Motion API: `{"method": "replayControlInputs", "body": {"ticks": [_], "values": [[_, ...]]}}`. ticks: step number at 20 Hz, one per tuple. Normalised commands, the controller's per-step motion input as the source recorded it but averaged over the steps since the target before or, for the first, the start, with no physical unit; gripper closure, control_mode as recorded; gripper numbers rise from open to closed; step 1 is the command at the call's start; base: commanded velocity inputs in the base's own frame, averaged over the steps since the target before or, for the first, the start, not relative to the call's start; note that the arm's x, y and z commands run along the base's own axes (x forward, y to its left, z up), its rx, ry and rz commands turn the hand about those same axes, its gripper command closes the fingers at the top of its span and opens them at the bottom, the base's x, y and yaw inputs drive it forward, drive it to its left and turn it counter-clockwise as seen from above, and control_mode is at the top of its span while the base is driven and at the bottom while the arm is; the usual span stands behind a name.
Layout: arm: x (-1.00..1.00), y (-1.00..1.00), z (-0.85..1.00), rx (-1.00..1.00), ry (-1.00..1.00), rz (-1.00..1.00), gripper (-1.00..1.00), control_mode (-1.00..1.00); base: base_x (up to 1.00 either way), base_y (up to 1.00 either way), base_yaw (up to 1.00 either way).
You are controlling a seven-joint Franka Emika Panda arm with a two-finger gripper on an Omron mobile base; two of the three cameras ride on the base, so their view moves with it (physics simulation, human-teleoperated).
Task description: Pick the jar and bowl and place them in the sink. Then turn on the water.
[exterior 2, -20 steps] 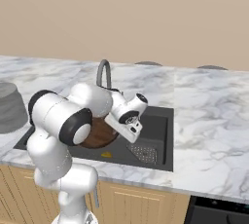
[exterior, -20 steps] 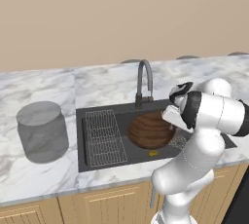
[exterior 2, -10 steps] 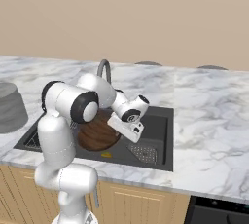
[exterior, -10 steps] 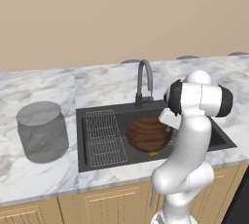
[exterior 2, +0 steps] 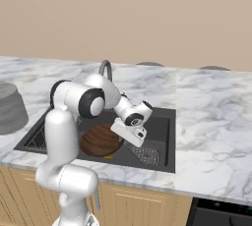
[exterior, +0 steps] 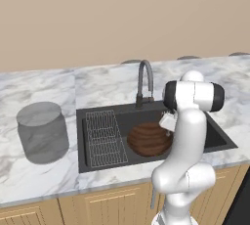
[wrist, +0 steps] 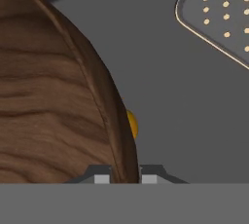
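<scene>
The dark brown wooden bowl (exterior: 148, 140) (exterior 2: 100, 140) lies in the black sink (exterior: 215, 138) (exterior 2: 163, 124), just right of the wire rack (exterior: 103, 138). My gripper (exterior: 167, 121) (exterior 2: 127, 132) (wrist: 124, 177) reaches down to the bowl's right edge. In the hand view the bowl (wrist: 48, 96) has its rim between my two fingertips, so the gripper is shut on it. The translucent grey jar (exterior: 43, 132) (exterior 2: 10, 107) stands on the marble counter left of the sink, far from the gripper. No water runs from the gooseneck faucet (exterior: 145, 79) (exterior 2: 105, 68).
A perforated drain strainer (wrist: 219, 13) (exterior 2: 146, 155) sits in the basin floor right of the bowl. A small yellow object (wrist: 132, 123) peeks out from under the bowl's rim. The beige wall rises behind the counter, with wooden cabinets below.
The arm's elbow has swung from the right up over the sink's front. The bowl sits slightly lower in the basin, and the gripper stays shut on its rim.
</scene>
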Motion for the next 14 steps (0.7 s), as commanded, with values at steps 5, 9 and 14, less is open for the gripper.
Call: {"method": "replayControlInputs", "body": {"ticks": [5,9,14], "values": [[0.0,0.0,-0.16,0.04,0.0,0.0,1.0,-1.0,0.0,0.0,0.0],[0.0,0.0,-0.21,0.0,0.0,0.0,1.0,-1.0,0.0,0.0,0.0],[0.0,0.0,-0.25,0.0,0.0,0.0,1.0,-1.0,0.0,0.0,0.0]]}}
